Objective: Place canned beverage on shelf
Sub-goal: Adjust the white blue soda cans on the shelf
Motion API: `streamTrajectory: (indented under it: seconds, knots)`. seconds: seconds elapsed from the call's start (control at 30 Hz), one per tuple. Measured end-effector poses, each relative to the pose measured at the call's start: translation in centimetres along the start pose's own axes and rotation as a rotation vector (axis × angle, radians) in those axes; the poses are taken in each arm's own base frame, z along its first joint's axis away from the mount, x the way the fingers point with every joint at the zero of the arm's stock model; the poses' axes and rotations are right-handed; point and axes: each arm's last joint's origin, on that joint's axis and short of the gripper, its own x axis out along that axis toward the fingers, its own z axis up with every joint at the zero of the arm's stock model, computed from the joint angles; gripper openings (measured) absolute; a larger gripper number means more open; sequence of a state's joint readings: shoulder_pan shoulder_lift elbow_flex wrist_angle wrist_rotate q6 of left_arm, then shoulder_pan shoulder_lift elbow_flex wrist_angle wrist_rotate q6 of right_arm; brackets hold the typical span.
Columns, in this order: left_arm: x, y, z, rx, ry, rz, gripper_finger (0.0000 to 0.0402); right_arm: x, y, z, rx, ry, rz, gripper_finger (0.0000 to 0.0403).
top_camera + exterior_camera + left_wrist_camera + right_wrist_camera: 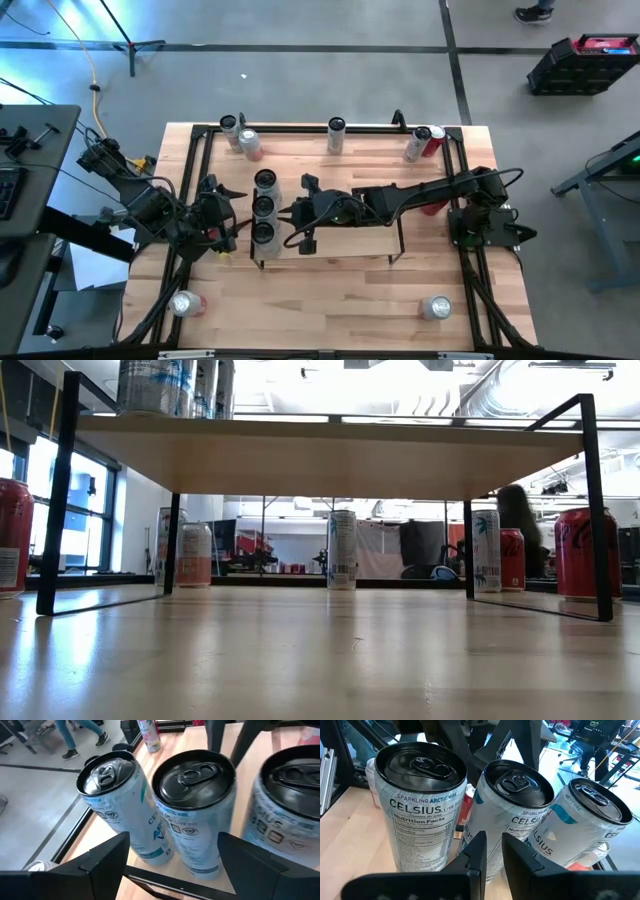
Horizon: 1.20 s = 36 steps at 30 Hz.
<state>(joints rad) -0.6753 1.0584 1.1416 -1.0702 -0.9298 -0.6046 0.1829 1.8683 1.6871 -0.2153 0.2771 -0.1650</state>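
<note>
Seen from above, the shelf [345, 240] sat in the middle of the tabletop [330, 295], and three white cans [265, 206] stood upright in a row along its nine-o'clock end, one behind another and nearly touching. The left gripper [236, 214] hung just at nine o'clock of that row, its fingers [95, 867] spread wide to either side of the middle can [195, 810] without pressing on it; it held nothing. The right gripper [297, 226] waited at three o'clock of the same row, over the shelf board, its fingers [472, 857] drawn nearly together and empty, pointed at the cans' printed sides. Other cans were scattered around the table: two at eleven o'clock near the far rail [240, 133], a white one at twelve [336, 134], a white and a red one at one o'clock [424, 142], one standing at seven [186, 304] and another standing at five [436, 307]. From table height the shelf's board [330, 455] rode on thin black wire frames [55, 500], with the can bases [150, 385] visible on top at ten o'clock.
</note>
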Motion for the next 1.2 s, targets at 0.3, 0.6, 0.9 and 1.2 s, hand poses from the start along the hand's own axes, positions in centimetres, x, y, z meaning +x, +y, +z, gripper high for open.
streamTrajectory:
  seconds: [0.3, 0.6, 0.9, 1.2]
  knots:
    - [0.5, 0.3, 0.2, -0.009, 0.01, 0.027, 0.0291, 0.0, 0.0, 0.0, -0.009, 0.002, -0.012, 0.0043]
    - [0.5, 0.3, 0.1, 0.006, 0.026, 0.007, 0.0291, 0.0, 0.0, 0.0, -0.018, 0.003, -0.015, 0.0044]
    - [0.3, 0.2, -0.1, 0.021, 0.068, -0.064, 0.0291, -0.5, 0.1, -0.2, -0.039, 0.045, -0.009, 0.0043]
    - [-0.7, 1.8, 0.0, -0.037, 0.039, -0.097, 0.0291, -0.5, -1.4, -0.3, -0.046, 0.072, -0.116, 0.0044]
